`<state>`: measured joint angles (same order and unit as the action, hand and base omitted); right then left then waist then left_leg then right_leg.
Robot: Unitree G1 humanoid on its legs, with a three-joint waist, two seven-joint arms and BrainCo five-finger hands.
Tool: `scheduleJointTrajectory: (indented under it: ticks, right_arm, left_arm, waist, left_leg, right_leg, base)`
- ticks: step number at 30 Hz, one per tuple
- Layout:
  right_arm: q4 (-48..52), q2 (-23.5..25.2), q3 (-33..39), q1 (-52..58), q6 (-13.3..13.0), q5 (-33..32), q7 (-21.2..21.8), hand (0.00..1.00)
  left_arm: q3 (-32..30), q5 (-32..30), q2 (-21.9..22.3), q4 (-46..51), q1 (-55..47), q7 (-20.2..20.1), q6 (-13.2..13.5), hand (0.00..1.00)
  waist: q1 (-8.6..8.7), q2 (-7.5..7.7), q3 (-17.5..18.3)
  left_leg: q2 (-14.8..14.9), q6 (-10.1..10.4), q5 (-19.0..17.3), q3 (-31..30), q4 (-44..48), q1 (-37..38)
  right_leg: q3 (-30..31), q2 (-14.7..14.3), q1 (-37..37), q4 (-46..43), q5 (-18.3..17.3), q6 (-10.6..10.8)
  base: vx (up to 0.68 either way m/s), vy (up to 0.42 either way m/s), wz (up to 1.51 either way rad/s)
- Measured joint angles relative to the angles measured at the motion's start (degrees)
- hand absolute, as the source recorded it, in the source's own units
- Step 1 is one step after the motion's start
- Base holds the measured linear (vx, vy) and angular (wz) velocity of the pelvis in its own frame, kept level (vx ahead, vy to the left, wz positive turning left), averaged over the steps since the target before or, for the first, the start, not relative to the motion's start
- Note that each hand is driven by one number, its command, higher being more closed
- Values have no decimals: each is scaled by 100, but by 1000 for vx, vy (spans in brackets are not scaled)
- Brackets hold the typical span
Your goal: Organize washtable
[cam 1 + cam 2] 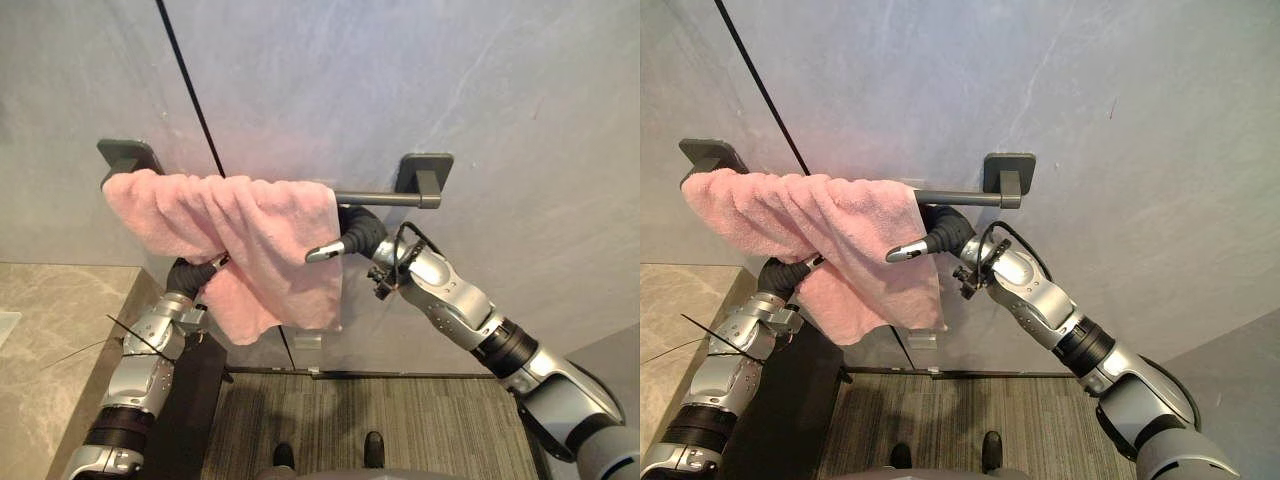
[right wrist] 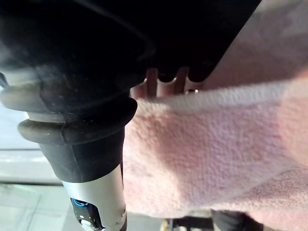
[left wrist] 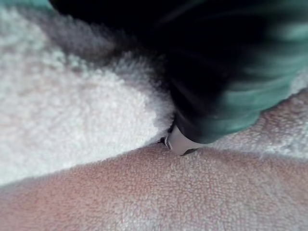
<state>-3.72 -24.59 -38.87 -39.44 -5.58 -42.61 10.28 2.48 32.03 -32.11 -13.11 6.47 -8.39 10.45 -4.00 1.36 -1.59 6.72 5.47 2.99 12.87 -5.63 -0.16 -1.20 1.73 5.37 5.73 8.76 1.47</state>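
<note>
A pink towel (image 1: 250,230) hangs bunched over a dark towel bar (image 1: 385,198) fixed to the grey wall, covering the bar's left and middle. My left hand (image 1: 195,275) reaches up under the towel's lower left fold, where the cloth (image 3: 96,120) wraps it. At the towel's right edge is my right hand (image 1: 360,232). Its thumb (image 1: 322,252) lies across the front of the cloth and its fingers (image 2: 154,82) go behind, so the edge is between them, not yet pinched.
The bar's two dark wall brackets (image 1: 128,155) (image 1: 425,170) stand out from the wall. A stone countertop (image 1: 50,330) lies at the lower left with a dark cabinet side beside it. A striped floor mat (image 1: 380,410) runs below the towel.
</note>
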Motion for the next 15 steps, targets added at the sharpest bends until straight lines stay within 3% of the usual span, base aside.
scheduleJointTrajectory:
  ticks: [11,15]
  right_arm:
    - [-374,410,42,-256,-5,518,-67,100]
    - [22,408,639,266,-24,801,-50,100]
  left_arm:
    - [43,-12,67,-208,150,11,2,100]
    - [-28,-72,72,-207,149,-2,-3,100]
  waist:
    - [5,15,-6]
    - [0,30,-15]
  left_leg:
    - [5,-14,21,-36,-3,-5]
    - [5,-15,25,-43,-3,-5]
  right_leg:
    - [-16,1,-19,16,11,-10]
    - [-28,4,-26,13,10,-9]
  base:
    - [-4,3,1]
    - [-1,4,2]
